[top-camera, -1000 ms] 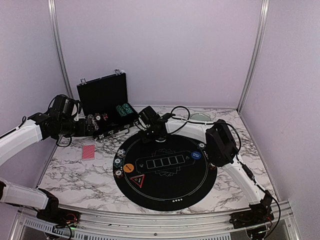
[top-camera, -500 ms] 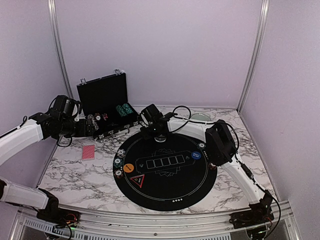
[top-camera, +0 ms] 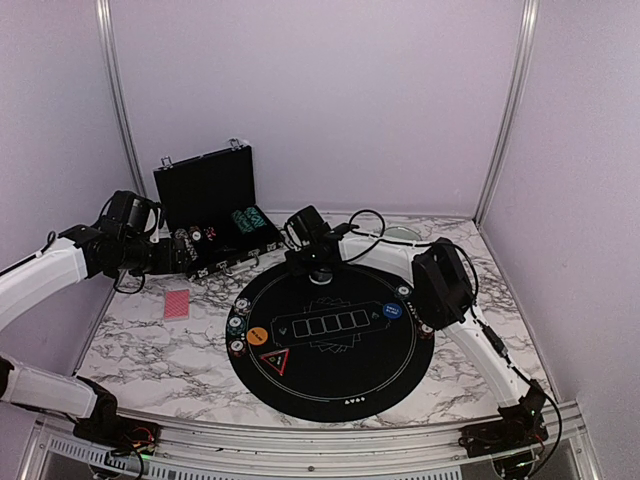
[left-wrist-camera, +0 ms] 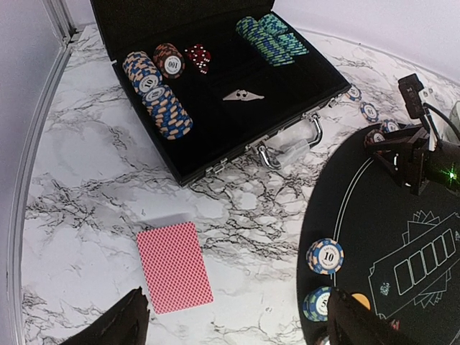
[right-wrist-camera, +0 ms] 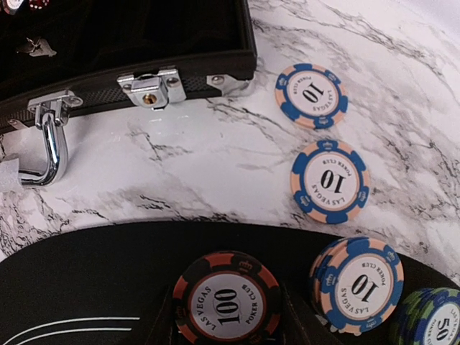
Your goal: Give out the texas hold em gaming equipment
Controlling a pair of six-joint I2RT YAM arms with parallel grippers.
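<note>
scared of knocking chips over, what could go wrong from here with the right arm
1. The right pincer holds the 100 chip right beside a stack of 10 chips at the black mat's edge; opening or pulling away could topple that stack.
2. Two loose 10 chips lie on the marble between mat and black case; a low move toward the case might scatter them.

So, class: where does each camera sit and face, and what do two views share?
Top external: high behind the bases, facing down over mat and open case; left arm, right arm show.
Left wrist: looks down at case and red card; own fingers below.
Right wrist: low over mat's edge; fingers clasp the 100 chip.
Shared: both wrists show the case handle.
</note>
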